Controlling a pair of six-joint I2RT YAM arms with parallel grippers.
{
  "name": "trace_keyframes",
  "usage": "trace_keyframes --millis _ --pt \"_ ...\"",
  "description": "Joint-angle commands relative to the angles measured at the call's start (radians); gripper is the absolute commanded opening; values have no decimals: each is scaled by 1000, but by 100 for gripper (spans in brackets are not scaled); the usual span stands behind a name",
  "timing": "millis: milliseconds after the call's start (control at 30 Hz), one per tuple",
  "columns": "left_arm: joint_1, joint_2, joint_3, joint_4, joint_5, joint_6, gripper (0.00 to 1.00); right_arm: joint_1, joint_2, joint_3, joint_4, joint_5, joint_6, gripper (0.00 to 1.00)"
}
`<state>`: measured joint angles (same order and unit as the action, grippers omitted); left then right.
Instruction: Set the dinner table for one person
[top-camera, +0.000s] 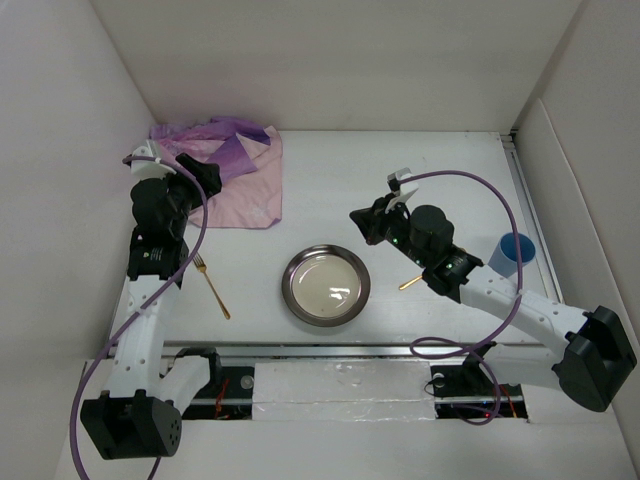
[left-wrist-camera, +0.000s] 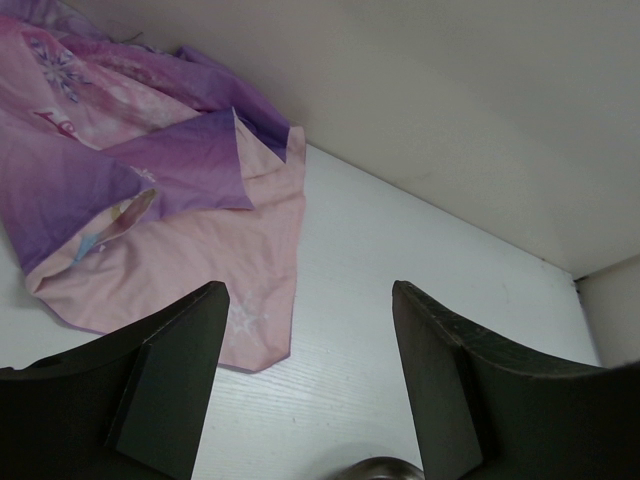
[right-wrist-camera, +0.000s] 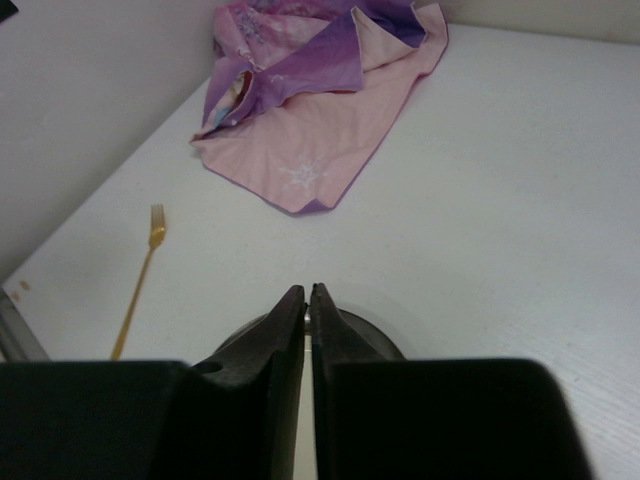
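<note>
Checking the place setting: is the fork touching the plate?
Apart. The top view shows the fork lying left of the plate, with a strip of bare table between them.

Our two arms are built alike: white links joined by bulky black joint housings, each ending in a black base (top-camera: 130, 425). Behind the fingers of the left gripper (left-wrist-camera: 310, 295) and the right gripper (right-wrist-camera: 308, 290), a purple cable (top-camera: 468, 177) trails back along each arm. Our left fingers (left-wrist-camera: 175, 380) are broad, matte black wedges. Our right fingers (right-wrist-camera: 265, 350) taper to thin black tips.
</note>
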<state>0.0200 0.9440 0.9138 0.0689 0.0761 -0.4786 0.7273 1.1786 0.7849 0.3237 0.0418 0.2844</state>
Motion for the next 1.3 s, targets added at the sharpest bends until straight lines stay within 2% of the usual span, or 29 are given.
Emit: trace_keyframes --millis 0,67,133,167,200,233,267,300,333,367,400,467,500,567,667,867,967,1033,1167,1233,1267 --pt "5 45 54 29 -48 49 63 -2 -8 -6 71 7 -1 0" --pt "5 135 112 48 -65 51 52 -2 -4 4 63 -11 -4 0" --pt "5 229 176 34 -125 64 25 -2 3 7 63 -20 -2 0" --pt "5 337 263 13 -151 72 8 -2 7 5 67 -19 -4 0" --pt "5 398 308 -3 -195 113 0 -2 12 5 69 -16 -2 0" --pt "-6 457 362 -50 -229 136 0 -2 15 7 63 -14 -4 0" --pt "-15 581 463 -66 -283 159 0 -2 16 11 51 -13 -5 0" --pt "-15 646 512 -105 -370 179 0 -2 13 14 48 -10 -10 1" --pt "-15 704 563 -176 -399 201 3 -2 9 14 43 6 -13 4" --pt "-15 814 667 -214 -426 204 13 -2 9 11 46 16 -14 10" --pt "-15 867 707 -248 -450 202 21 -2 7 8 51 27 -14 30" --pt "-6 950 769 -279 -447 213 35 -2 18 7 55 24 -19 47" --pt "3 967 775 -277 -449 212 51 -2 22 8 58 14 -22 54" --pt "3 1003 793 -265 -443 230 63 -2 38 11 61 4 -22 54" --pt "14 1058 864 -287 -449 251 68 -2 71 22 61 -13 -19 54" --pt "23 1211 1075 -403 -441 270 69 7 115 42 45 -25 -22 55" --pt "23 1280 1132 -431 -421 275 63 7 118 56 28 -17 -31 55" --pt "23 1329 1154 -451 -409 275 61 7 121 48 41 -13 -24 55" --pt "23 1355 1139 -475 -401 271 49 7 130 54 40 -7 -27 55" --pt "23 1330 1126 -492 -395 270 49 17 142 65 34 -5 -25 55" --pt "23 1310 1073 -480 -391 270 50 17 151 73 16 -8 -27 55"
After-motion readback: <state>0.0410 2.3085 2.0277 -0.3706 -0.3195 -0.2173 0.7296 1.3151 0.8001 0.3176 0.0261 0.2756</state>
